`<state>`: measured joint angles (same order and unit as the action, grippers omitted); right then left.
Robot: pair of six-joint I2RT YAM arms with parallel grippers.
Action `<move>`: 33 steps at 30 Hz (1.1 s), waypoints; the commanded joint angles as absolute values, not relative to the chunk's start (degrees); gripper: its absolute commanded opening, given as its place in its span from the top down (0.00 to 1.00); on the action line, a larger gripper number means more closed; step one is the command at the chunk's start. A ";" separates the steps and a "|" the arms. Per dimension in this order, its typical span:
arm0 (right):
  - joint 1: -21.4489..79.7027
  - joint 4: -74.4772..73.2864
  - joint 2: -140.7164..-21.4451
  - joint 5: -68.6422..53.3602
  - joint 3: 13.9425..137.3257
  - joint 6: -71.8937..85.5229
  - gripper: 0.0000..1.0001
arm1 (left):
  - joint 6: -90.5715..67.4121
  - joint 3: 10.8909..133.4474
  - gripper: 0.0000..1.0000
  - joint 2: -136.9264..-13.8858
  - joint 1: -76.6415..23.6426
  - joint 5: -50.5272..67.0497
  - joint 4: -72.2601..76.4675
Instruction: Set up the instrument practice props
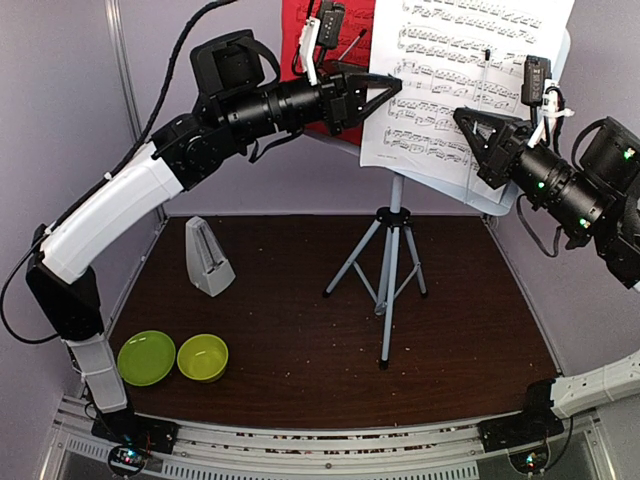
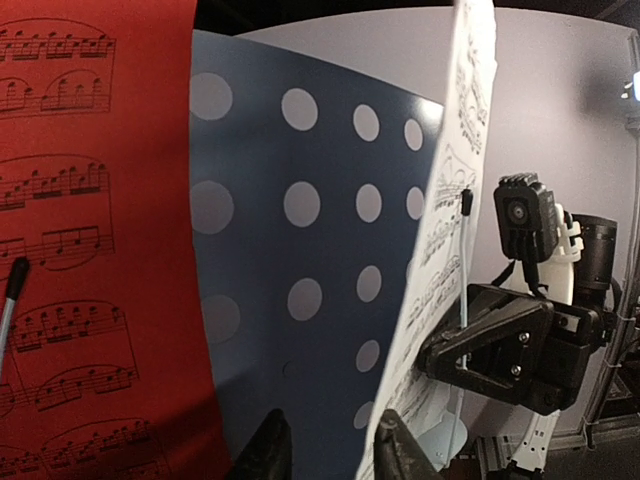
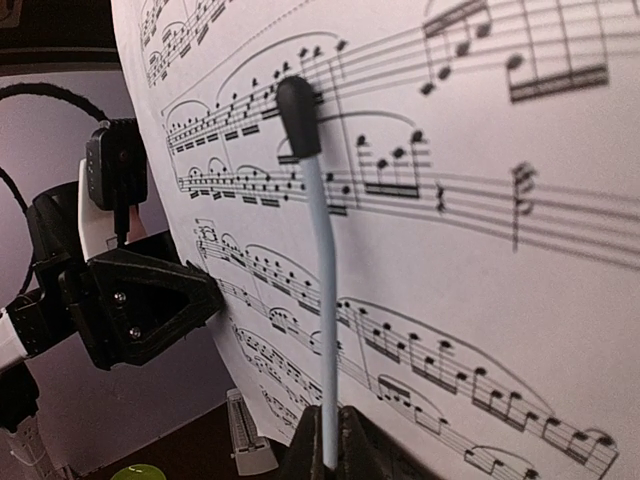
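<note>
The grey-white music stand (image 1: pixel 388 270) stands mid-table. Its perforated desk (image 2: pixel 250 260) carries the red sheet (image 1: pixel 292 40) on the left and the white sheet (image 1: pixel 440 80) on the right. My left gripper (image 1: pixel 392 84) is open at the white sheet's left edge (image 2: pixel 470 120), and that edge lies just inside the gap (image 2: pixel 330 450) against the right finger. My right gripper (image 1: pixel 462 115) is shut (image 3: pixel 325 440) on the stand's thin white page-holder rod (image 3: pixel 322 300), whose black tip rests on the white sheet (image 3: pixel 480 300). The whitish metronome (image 1: pixel 208 257) stands upright at the left.
Two lime-green bowls (image 1: pixel 146 357) (image 1: pixel 202 357) sit at the near left. A second page-holder rod (image 2: pixel 12 290) lies over the red sheet (image 2: pixel 90 250). The tripod legs spread across the table's middle. Grey walls close in at the back and sides.
</note>
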<state>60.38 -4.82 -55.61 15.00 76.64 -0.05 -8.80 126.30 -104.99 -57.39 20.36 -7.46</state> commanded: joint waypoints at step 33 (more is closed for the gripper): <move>59.95 -4.50 -54.28 11.57 75.56 0.93 1.00 | -6.34 131.69 1.00 -108.31 -57.30 24.60 -8.01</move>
